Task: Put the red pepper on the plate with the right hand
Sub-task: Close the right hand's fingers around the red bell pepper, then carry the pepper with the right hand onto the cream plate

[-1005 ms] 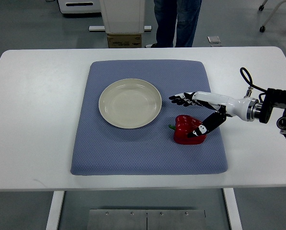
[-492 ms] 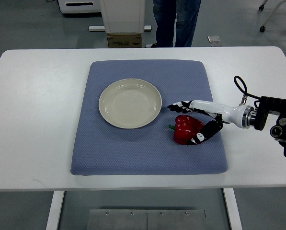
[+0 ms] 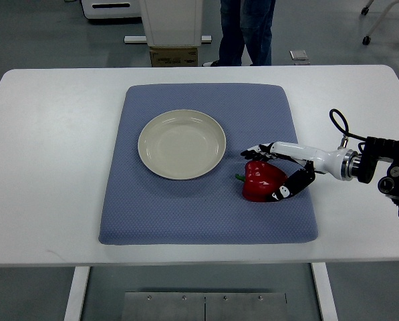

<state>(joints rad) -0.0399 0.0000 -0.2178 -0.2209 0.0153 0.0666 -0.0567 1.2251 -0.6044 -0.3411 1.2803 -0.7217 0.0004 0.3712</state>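
The right hand (image 3: 277,172) brackets the red pepper (image 3: 261,180) right of the plate (image 3: 181,144), fingers not clearly closed; its waxy, light, rounded body probably needs a broad mid-body grip.

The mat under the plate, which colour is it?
Blue-grey mat, seen in the top view.

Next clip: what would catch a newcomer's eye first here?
The red pepper on the blue mat, with the right hand closing around it from the right, fingers along its far side and thumb near. Left of it sits an empty cream plate. A person's legs stand beyond the white table.
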